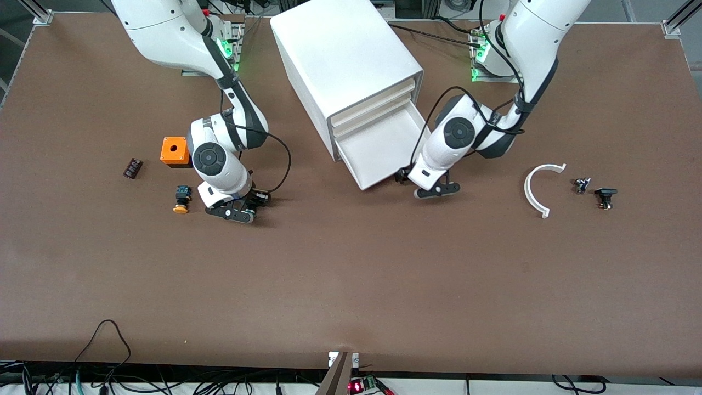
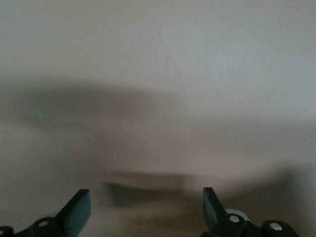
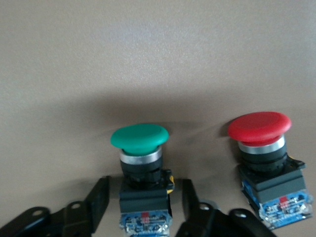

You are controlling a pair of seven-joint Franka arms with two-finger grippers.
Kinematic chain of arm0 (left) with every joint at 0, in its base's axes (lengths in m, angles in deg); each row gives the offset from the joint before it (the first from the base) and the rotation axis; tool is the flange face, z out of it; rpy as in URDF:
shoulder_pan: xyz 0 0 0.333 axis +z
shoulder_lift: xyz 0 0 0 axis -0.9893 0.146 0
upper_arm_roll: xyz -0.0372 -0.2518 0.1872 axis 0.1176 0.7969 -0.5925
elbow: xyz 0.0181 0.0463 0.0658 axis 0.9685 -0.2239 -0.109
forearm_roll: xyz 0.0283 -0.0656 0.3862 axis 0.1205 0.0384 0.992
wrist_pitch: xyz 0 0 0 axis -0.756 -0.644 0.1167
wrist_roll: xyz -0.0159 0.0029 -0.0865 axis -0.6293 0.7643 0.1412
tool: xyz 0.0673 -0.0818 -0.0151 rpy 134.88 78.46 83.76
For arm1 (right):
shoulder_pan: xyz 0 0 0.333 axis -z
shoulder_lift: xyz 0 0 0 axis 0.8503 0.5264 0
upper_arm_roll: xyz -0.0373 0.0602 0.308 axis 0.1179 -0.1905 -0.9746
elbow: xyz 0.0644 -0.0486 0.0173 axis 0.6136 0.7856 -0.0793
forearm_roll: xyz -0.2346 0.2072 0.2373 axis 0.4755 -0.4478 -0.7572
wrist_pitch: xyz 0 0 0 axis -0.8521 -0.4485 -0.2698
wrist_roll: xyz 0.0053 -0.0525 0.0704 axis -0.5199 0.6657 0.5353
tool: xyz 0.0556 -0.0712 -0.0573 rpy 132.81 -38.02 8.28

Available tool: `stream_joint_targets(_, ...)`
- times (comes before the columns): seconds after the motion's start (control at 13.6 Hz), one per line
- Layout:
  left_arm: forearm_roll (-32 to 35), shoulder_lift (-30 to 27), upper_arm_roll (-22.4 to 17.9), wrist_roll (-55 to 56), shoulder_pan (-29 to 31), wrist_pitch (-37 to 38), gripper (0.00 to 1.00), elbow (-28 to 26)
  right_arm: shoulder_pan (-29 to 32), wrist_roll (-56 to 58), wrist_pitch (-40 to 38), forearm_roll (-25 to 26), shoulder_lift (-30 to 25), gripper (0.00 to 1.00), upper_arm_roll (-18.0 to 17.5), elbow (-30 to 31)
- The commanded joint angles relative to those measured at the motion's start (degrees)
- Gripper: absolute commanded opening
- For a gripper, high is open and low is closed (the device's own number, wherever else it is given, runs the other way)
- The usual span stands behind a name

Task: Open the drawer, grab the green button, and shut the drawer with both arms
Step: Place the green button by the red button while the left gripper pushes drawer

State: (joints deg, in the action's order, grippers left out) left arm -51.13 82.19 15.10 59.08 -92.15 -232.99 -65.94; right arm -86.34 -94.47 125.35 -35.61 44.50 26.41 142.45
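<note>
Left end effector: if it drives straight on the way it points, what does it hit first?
Probably the drawer. The left end effector is open, and a plain white surface fills its wrist view. From the front it sits at the open drawer's front corner; depth unclear.

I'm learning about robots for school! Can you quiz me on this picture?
1. True or false: the bottom drawer is shut.
2. Which button stands between the fingers of the right gripper? A) red B) green C) orange
3. Fill in: the fingers of the left gripper, facing the white drawer, are ____ (open or shut).

Key: 1 false, it is pulled out. 2 B, the green button. 3 open.
</note>
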Motion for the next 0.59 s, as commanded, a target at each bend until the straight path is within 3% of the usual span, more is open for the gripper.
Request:
stream_joint_targets(0.0,-1.16,-4.26,2.52,-0.39,0.08,3.15,1.0,-2.81,0.24,-1.25,-7.77,-0.68,-2.98,1.0,-0.32,-4.3)
stream_joint_targets(0.29,-1.16,-6.38,7.44,-0.57,0.43,6.32,1.0,-3.43,1.29,-1.17,-21.49,-0.68,-5.18,1.0,0.04,-15.29)
stream_joint_targets(0.52,-1.16,-6.38,8.33,-0.65,0.43,7.81,1.0,-3.86,3.48,-0.55,-27.75,-0.07,-7.2,1.0,0.12,-21.01)
